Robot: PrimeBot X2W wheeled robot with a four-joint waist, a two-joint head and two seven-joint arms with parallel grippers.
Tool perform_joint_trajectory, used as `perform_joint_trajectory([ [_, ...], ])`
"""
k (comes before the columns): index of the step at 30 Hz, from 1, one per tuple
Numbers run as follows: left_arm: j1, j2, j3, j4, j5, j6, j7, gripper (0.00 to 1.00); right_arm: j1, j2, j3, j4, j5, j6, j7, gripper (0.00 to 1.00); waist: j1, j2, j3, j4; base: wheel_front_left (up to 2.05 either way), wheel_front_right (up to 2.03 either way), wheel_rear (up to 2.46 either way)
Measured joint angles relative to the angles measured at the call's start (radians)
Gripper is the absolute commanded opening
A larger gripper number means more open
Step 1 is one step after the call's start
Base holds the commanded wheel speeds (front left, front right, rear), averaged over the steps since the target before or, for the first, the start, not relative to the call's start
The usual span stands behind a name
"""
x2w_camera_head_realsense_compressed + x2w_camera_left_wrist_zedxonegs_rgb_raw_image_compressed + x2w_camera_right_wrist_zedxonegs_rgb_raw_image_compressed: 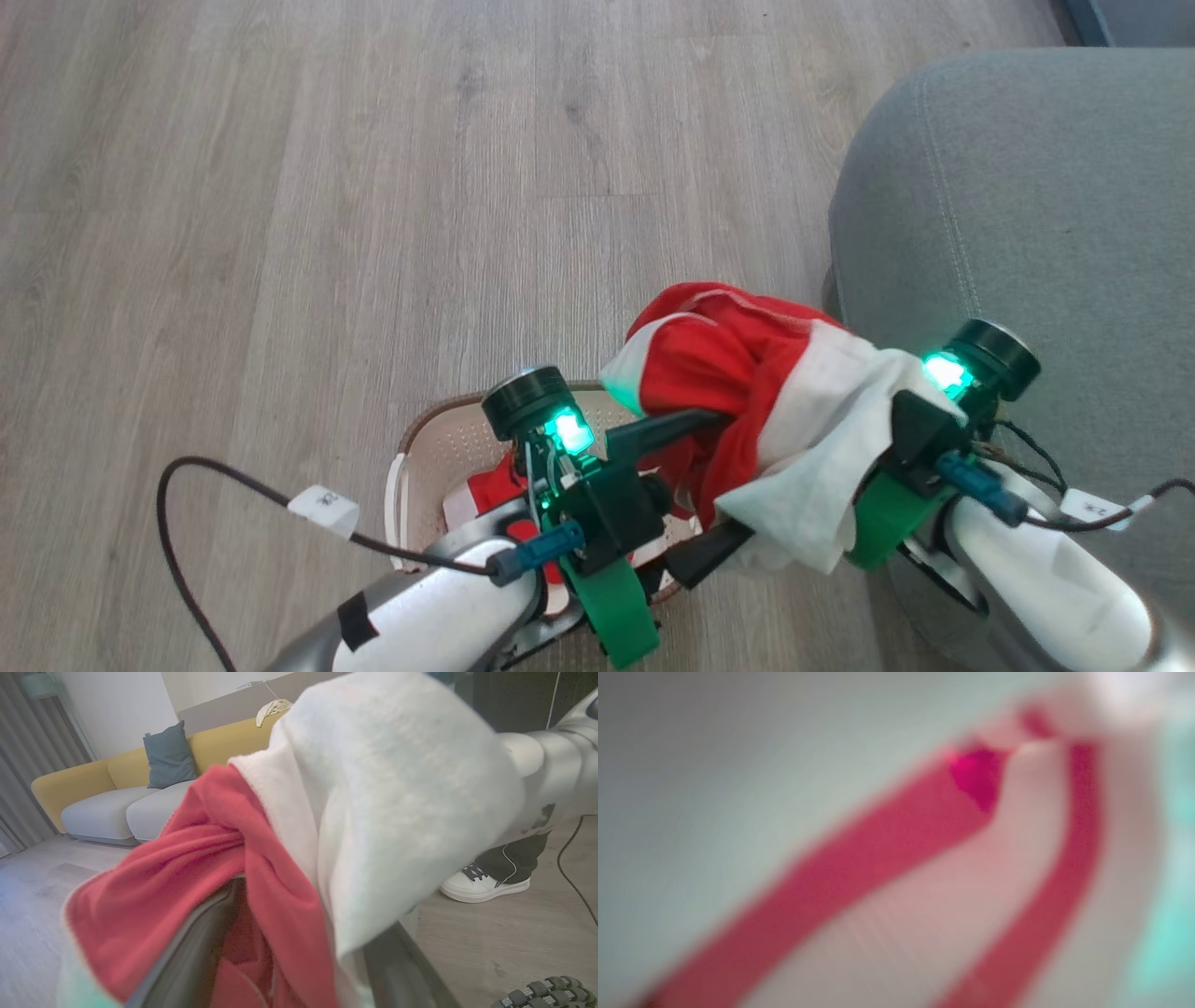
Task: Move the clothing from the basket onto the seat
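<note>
One piece of clothing [719, 364], red with white panels, hangs bunched in the air between my two grippers, just left of the seat [1027, 233]. My left gripper [724, 476] is open, its two dark fingers spread wide with the cloth [210, 868] draped over and between them. The white part covers my right gripper [868, 448]; its fingers are hidden, and blurred red and white fabric [878, 858] lies against that wrist's lens. Below my left wrist stands the cream basket [420, 457] with a second red and white garment [490, 495] inside.
Grey wood floor stretches ahead and to the left. A black cable [187, 485] loops off my left forearm. The left wrist view shows a yellow sofa [117, 779] far off and a person's white shoe [481, 884] on the floor.
</note>
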Motion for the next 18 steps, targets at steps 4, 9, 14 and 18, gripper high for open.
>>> perform_joint_trajectory([
  [4,0.006,-0.006,0.016,0.015,0.011,0.000,0.000,1.00,0.019,0.003,-0.027,0.011,0.039,0.000,0.000,0.00,0.0000,0.0000,-0.007,-0.003,0.00,0.00,0.00],
  [9,0.054,-0.010,0.056,0.045,0.020,0.000,0.000,1.00,0.045,0.028,-0.081,0.024,0.078,0.000,0.000,0.00,0.0000,0.0000,-0.028,-0.011,0.00,0.00,0.00],
  [14,0.121,-0.010,0.078,0.087,0.020,0.000,0.000,1.00,0.084,0.035,-0.158,0.034,0.108,0.000,0.000,0.00,0.0000,0.0000,-0.053,-0.020,0.00,0.00,0.00],
  [18,0.151,-0.013,0.099,0.120,0.018,0.000,0.000,1.00,0.100,0.037,-0.233,0.039,0.125,0.000,0.000,0.00,0.0000,0.0000,-0.063,-0.022,0.00,0.00,0.00],
])
